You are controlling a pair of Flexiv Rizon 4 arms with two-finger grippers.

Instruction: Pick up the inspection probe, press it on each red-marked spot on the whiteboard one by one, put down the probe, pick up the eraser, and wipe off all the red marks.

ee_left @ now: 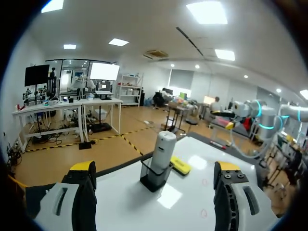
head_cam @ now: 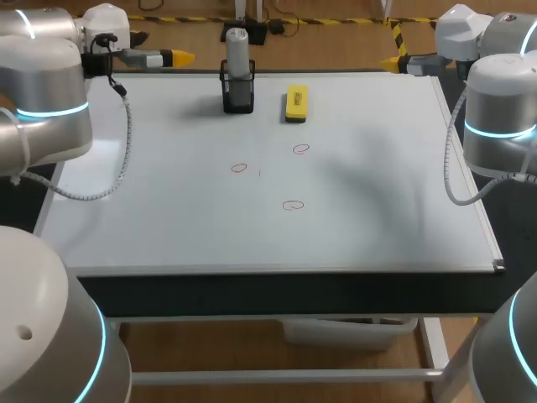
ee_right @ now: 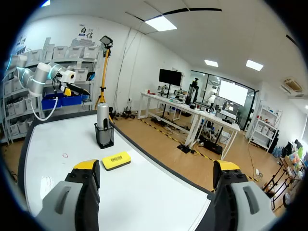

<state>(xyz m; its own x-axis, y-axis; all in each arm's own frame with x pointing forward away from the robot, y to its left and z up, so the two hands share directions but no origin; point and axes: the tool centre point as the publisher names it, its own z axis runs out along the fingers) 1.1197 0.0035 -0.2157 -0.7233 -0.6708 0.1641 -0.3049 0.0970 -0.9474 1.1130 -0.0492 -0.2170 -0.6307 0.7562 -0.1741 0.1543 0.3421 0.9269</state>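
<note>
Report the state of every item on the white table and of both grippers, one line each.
Grey cylindrical inspection probe: upright in its holder, not gripped.
Black open-frame holder: standing on the whiteboard, probe inside.
Yellow rectangular eraser: lying flat, not gripped.
Three red ring marks: not yet wiped off.
Left gripper: open, empty.
Right gripper: open, empty.

A: Surface?
B: Whiteboard [head_cam: 377, 218] lying flat on the table [head_cam: 252, 292] — covers nearly the whole top.
A: What's on it?
B: Far edge: black holder [head_cam: 238, 99], grey probe [head_cam: 237, 52] standing upright in it. Yellow eraser [head_cam: 296, 102] lies just beside the holder, not touching. Mid-board — three red marks [head_cam: 292, 205], small ovals in a loose triangle.
</note>
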